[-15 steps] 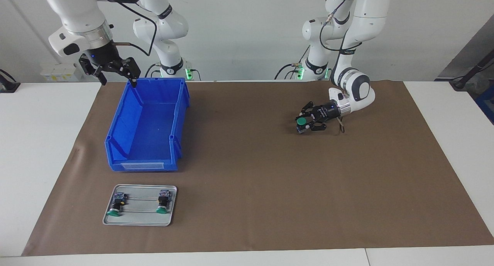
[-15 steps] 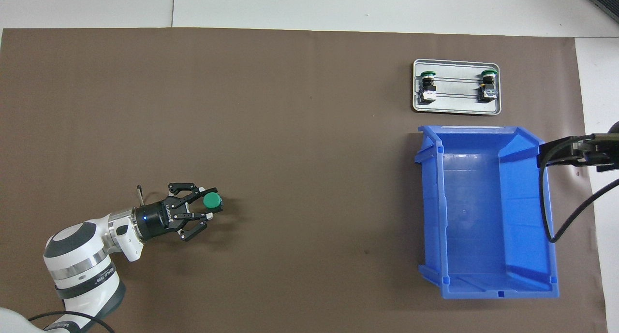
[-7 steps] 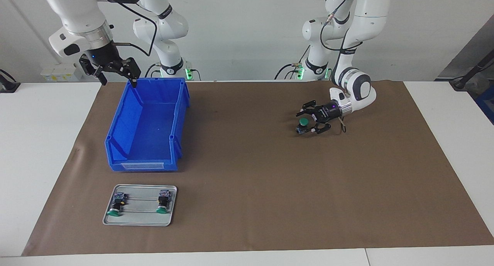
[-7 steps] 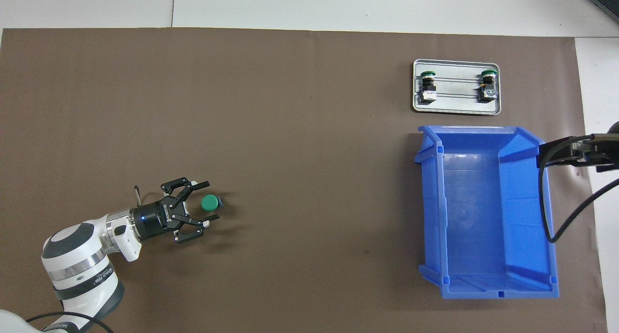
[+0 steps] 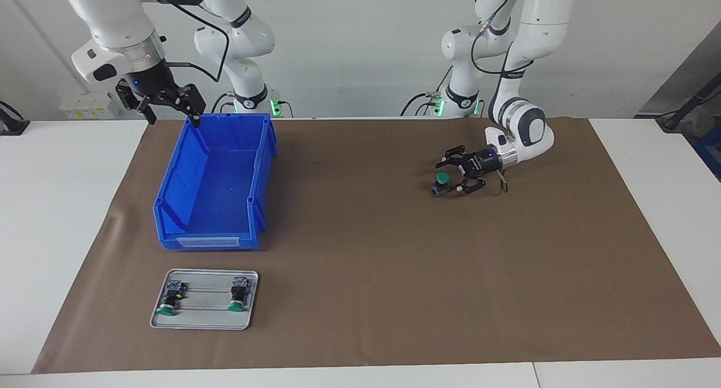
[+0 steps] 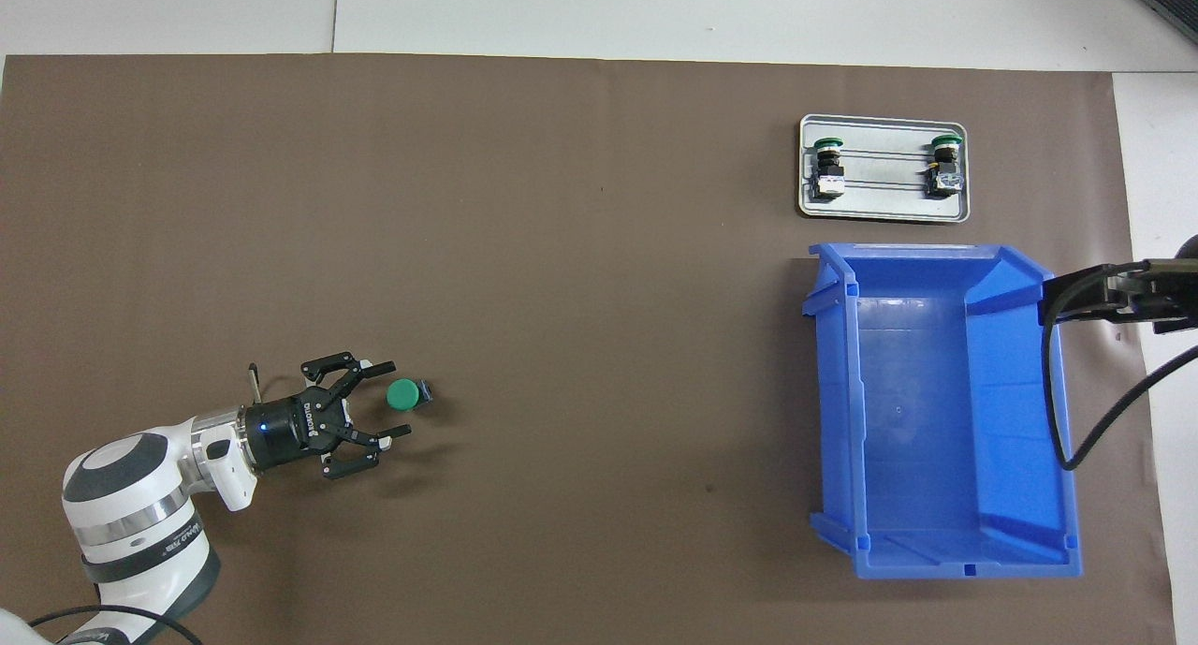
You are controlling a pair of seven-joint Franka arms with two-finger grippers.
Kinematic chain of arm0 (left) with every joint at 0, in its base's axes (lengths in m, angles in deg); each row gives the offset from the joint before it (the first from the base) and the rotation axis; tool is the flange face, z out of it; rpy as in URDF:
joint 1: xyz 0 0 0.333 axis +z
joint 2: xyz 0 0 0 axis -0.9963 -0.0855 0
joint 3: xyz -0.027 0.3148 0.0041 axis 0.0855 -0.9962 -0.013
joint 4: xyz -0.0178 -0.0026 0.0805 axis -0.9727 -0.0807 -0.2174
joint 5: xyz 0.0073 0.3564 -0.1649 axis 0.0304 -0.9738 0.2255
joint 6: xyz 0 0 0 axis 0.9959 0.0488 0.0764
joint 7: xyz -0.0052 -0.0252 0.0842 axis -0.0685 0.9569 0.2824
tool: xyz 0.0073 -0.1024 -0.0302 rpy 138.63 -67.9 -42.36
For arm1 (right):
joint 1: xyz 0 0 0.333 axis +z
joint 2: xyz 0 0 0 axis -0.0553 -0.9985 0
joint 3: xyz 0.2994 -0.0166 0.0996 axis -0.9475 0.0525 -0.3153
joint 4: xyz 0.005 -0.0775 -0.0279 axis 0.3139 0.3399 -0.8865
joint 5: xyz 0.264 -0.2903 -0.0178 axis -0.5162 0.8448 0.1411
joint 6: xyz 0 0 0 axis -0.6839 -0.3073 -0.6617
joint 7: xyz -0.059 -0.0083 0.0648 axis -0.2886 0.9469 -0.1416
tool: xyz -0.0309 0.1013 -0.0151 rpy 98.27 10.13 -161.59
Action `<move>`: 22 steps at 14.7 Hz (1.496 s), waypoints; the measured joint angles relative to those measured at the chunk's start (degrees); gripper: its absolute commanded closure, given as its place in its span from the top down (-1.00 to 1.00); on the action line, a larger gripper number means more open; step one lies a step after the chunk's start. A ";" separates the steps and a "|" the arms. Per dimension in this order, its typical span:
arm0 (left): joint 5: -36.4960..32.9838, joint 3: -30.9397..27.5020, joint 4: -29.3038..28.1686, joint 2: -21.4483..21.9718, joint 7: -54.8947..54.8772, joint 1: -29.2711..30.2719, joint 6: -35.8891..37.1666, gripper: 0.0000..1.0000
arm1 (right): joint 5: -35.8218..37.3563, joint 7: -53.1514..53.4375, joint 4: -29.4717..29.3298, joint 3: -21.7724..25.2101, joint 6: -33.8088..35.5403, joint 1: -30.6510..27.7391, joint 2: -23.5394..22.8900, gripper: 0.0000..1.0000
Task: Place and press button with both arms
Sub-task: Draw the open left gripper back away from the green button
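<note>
The button (image 5: 443,179) stands on the brown mat with its green cap up, toward the left arm's end of the table; it also shows in the overhead view (image 6: 405,395). My left gripper (image 5: 452,177) is low over the mat, open, its fingers spread around the button without holding it; it also shows in the overhead view (image 6: 387,401). My right gripper (image 5: 172,115) is open and empty, raised over the tray-side half of the blue bin (image 5: 208,241). In the overhead view the right gripper (image 6: 1104,294) sits at the bin's outer rim (image 6: 945,565).
A grey metal tray (image 5: 203,320) lies on the mat farther from the robots than the bin; it also shows in the overhead view (image 6: 884,214). Two more green-capped buttons (image 5: 169,299) (image 5: 236,297) lie in it. The blue bin holds nothing. The brown mat (image 5: 366,275) covers the table's middle.
My left gripper has opened and let go of the button, which now stands on the mat. The gripper has drawn back a little toward its arm. The right arm has not moved.
</note>
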 measured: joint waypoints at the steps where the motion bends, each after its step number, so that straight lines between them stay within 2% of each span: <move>1: -0.92 -0.01 0.07 0.07 0.50 0.50 0.01 0.71 | 0.00 0.00 0.00 0.00 0.00 0.00 0.00 1.00; 5: -6.37 0.02 1.38 0.22 2.92 3.38 0.48 0.62 | 0.00 0.00 0.00 0.00 0.00 0.01 0.00 1.00; 9: -18.70 -0.03 7.55 0.24 10.50 10.02 4.49 0.60 | 0.00 0.00 0.00 0.00 0.00 0.01 0.00 1.00; 11: -23.06 -0.05 10.43 0.22 15.02 12.30 6.28 0.47 | 0.00 0.00 0.00 0.00 0.00 0.01 0.00 1.00; 12: -25.21 -0.05 11.91 0.21 17.74 12.92 6.74 0.39 | 0.00 0.00 0.00 0.00 0.00 0.01 0.00 1.00; 14: -30.57 -0.02 15.93 0.31 24.65 13.17 6.90 -0.06 | 0.00 0.00 0.01 0.00 0.00 0.01 0.00 1.00; 15: -34.01 0.09 18.56 0.56 28.82 13.16 6.92 -0.64 | 0.00 0.00 0.01 0.00 0.00 0.01 0.00 1.00; 16: -37.56 0.27 21.38 1.06 33.42 13.15 6.96 -1.00 | 0.00 0.00 0.01 0.00 0.00 0.01 0.00 1.00; 18: -42.61 0.64 25.66 3.22 42.88 12.95 7.07 -1.00 | 0.00 0.00 0.01 0.00 0.00 0.01 0.00 1.00; 22: -48.92 1.44 27.41 6.99 53.49 11.89 5.67 -1.00 | 0.00 0.00 0.01 0.00 0.00 0.01 0.00 1.00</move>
